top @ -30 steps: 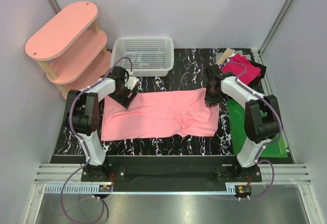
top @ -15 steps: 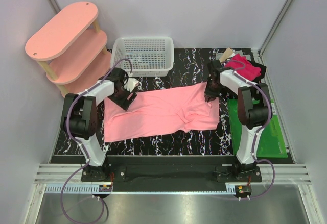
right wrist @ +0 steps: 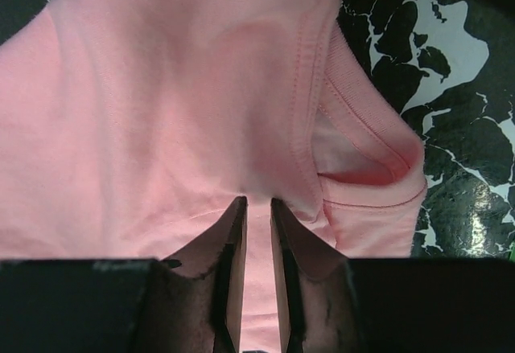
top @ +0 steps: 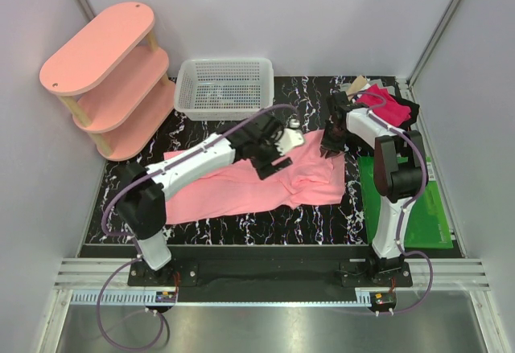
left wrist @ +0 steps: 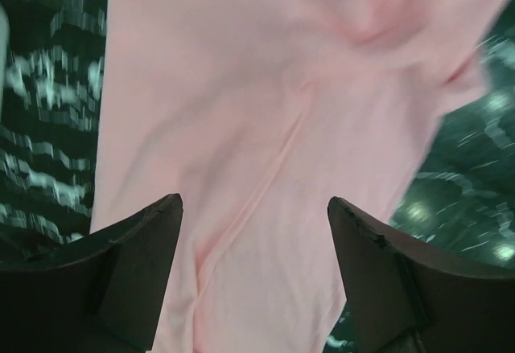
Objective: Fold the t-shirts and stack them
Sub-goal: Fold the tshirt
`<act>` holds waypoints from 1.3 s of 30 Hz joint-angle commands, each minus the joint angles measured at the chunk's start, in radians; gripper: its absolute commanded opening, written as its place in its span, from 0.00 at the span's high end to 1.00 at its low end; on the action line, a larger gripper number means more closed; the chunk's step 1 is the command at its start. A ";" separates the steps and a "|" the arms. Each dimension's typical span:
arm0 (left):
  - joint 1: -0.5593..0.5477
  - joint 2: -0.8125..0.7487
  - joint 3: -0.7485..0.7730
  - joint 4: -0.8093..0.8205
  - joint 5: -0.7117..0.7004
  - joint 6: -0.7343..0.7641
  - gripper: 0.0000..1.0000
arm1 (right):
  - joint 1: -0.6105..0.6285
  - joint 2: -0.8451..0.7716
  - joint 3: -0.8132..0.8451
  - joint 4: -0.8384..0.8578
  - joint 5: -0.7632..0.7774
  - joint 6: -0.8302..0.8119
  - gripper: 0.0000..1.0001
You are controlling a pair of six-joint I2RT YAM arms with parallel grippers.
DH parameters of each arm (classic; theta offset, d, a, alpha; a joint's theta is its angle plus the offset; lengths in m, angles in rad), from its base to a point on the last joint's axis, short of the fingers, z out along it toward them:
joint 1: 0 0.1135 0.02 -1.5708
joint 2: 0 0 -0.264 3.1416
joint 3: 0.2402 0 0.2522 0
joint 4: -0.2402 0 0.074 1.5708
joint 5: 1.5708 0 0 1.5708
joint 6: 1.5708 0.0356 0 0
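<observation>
The salmon-pink t-shirt (top: 229,190) lies spread and rumpled on the black marbled table (top: 314,112). My left arm reaches across it, and the left gripper (top: 270,158) hovers open over the shirt's middle (left wrist: 265,88), with only cloth below its jaws (left wrist: 253,202). At the shirt's back right corner, near the collar (right wrist: 362,128), my right gripper (top: 330,147) is shut on a pinch of the pink cloth (right wrist: 258,201). The magenta-red t-shirt (top: 383,105) sits crumpled at the back right corner.
A white mesh basket (top: 226,88) stands at the back centre. The pale-pink oval shelf unit (top: 106,71) is at the back left. A green mat (top: 402,204) lies along the right side, under the right arm.
My left arm has swung right from the shirt's back left corner to over its middle. The right gripper has shifted the back right corner slightly backward, and the shirt is more bunched.
</observation>
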 commanded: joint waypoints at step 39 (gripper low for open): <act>0.077 -0.106 -0.372 -0.114 0.342 -0.078 0.21 | 0.051 -0.522 -0.327 0.055 -0.116 0.063 0.66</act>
